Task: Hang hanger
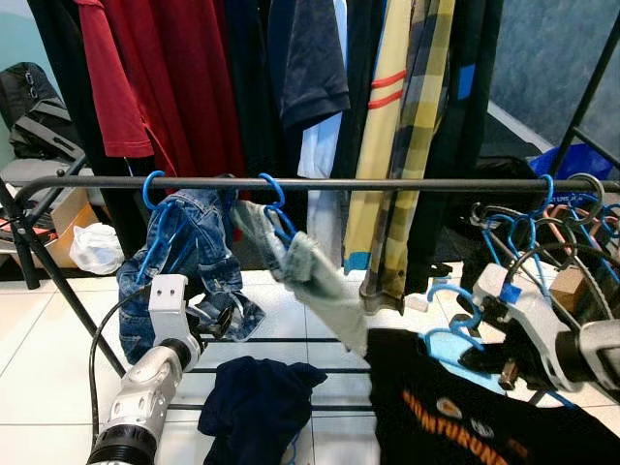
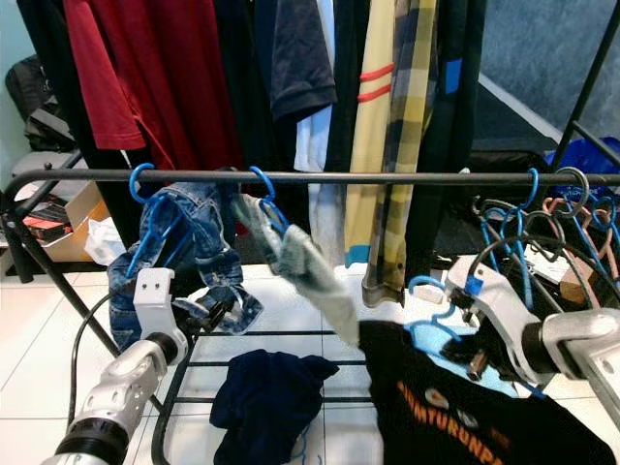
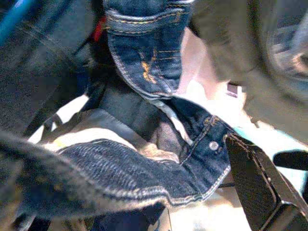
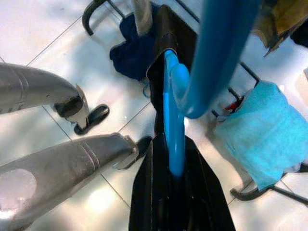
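Hanger: blue hanger (image 4: 172, 130) carrying a black shirt (image 2: 455, 412), low at the robot's right and below the rail; its hook (image 1: 448, 293) curls up beside the right gripper, not on the rail.
Right gripper: (image 2: 463, 351) low right, under the rail; in the right wrist view its black fingers (image 4: 144, 192) are closed on the hanger's blue neck, with the black cloth hanging around it.
Left gripper: (image 1: 221, 320) low left, at the waistband of the jeans; in the left wrist view one black finger (image 3: 260, 183) lies just beside the denim waistband and its rivet; whether the fingers are parted or closed cannot be told.
Rail: dark bar (image 1: 387, 182) running across, front of the rack.
Jeans: blue jeans (image 1: 189, 252) hanging from a blue hook (image 1: 152, 189) on the rail, left.
Grey cloth: pale garment (image 1: 310, 271) on a second blue hook (image 1: 274, 194), trailing down to the right toward the black shirt.
Spare hangers: cluster of blue and dark ones (image 1: 562, 223) at the rail's right end.
Behind: red shirt (image 1: 155, 77), dark tops and a yellow plaid shirt (image 1: 412, 126) hung higher up.
Lower shelf: navy cloth (image 1: 257, 402) heaped on the rack's bottom bars.
Floor: white tiles (image 1: 39, 368); turquoise cloth (image 4: 262, 130) on the rack's base in the right wrist view.
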Tool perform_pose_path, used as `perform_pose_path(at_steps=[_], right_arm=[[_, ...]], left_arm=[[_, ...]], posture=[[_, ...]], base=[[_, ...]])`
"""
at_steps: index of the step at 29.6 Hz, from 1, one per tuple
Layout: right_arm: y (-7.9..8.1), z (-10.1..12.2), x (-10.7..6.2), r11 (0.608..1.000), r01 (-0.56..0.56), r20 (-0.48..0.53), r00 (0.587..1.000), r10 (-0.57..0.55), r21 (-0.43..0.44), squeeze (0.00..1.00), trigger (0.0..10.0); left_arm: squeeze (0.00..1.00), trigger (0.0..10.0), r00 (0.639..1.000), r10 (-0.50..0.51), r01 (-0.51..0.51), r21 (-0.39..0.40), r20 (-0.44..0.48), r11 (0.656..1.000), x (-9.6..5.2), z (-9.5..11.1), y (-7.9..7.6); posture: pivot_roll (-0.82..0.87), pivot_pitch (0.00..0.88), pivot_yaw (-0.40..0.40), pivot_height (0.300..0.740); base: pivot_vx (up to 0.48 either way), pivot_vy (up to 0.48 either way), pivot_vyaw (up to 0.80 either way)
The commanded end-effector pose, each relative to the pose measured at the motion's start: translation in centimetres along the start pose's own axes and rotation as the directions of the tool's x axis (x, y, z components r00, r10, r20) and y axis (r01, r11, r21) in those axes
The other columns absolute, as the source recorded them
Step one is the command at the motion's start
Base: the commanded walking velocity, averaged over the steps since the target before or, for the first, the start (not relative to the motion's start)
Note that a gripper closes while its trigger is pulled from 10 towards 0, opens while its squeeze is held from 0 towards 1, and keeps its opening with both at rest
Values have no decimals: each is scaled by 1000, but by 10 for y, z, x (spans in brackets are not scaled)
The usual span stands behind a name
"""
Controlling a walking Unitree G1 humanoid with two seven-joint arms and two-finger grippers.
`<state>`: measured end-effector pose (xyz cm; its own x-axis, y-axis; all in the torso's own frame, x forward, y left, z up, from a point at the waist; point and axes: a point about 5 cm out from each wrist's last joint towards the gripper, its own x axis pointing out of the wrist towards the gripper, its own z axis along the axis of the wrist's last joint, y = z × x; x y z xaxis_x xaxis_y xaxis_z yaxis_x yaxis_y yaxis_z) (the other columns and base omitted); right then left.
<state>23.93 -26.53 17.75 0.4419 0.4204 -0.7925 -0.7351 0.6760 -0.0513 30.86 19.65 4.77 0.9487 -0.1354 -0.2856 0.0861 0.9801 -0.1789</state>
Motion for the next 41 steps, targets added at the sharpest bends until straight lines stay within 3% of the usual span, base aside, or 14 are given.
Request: perform_pose_path(at_steps=[1, 2, 5, 10, 12, 13, 15, 23, 26, 33, 38, 41], right_arm=[[-5, -4, 2, 999, 49, -20, 999, -49, 5, 0, 10000], [-5, -4, 2, 999, 49, -20, 999, -49, 5, 0, 10000], [-32, 12, 0, 967, 240, 70, 967, -247, 88, 0, 10000], [-49, 20, -4, 925, 357, 103, 923, -371, 129, 0, 10000], [-71, 33, -15, 847, 485, 189, 831, -524, 215, 0, 10000], [-71, 33, -15, 847, 485, 189, 831, -524, 215, 0, 10000], [-84, 46, -24, 792, 530, 273, 748, -605, 303, 0, 10000], [-106, 64, -19, 725, 559, 329, 650, -684, 402, 0, 10000], [-110, 74, -11, 730, 529, 356, 644, -677, 432, 0, 10000], [-107, 104, 3, 818, 330, 530, 635, -562, 472, 0, 10000], [-102, 118, 12, 874, 209, 624, 630, -463, 438, 0, 10000], [-101, 120, 14, 883, 173, 641, 629, -439, 435, 0, 10000]], left_arm=[[0, 10000, 1000, 2, -3, -10, -13, 1000, -2, -6, 0], [0, 10000, 1000, 2, -3, -10, -13, 1000, -2, -6, 0], [0, 10000, 1000, -3, 3, -11, -9, 1000, -1, -4, -1], [0, 10000, 1000, -3, 3, -10, -6, 1000, -1, -3, 0], [0, 10000, 1000, -2, 2, -10, -3, 1000, -1, -3, 0], [0, 10000, 1000, -2, 2, -10, -3, 1000, -1, -3, 0], [0, 10000, 1000, -2, 2, -9, -1, 1000, -1, -2, 1], [0, 10000, 1000, -9, 9, -2, -3, 1000, -3, -3, 1], [0, 10000, 1000, -6, 6, 5, -5, 1000, -4, -3, 3], [0, 10000, 1000, 25, -25, 34, -9, 999, -7, -2, 9], [0, 10000, 999, 49, -49, 48, -9, 998, -10, -1, 16], [0, 10000, 999, 51, -50, 50, -8, 997, -11, -1, 17]], posture=[[-141, 0, 20, 740], [-141, 0, 20, 740], [-140, 0, 21, 740], [-139, 0, 20, 740], [-134, 0, 20, 740], [-134, 0, 20, 740], [-134, 0, 22, 740], [-123, 0, 25, 740], [-117, 0, 28, 740], [-95, 0, 35, 740], [-84, 2, 42, 740], [-78, 6, 46, 740]], base=[[0, 0, 0], [0, 0, 0], [0, 0, 0], [0, 0, 0], [0, 0, 0], [0, 0, 0], [0, 0, 0], [0, 0, 0], [0, 0, 0], [0, 0, 0], [0, 0, 0], [0, 0, 0]])
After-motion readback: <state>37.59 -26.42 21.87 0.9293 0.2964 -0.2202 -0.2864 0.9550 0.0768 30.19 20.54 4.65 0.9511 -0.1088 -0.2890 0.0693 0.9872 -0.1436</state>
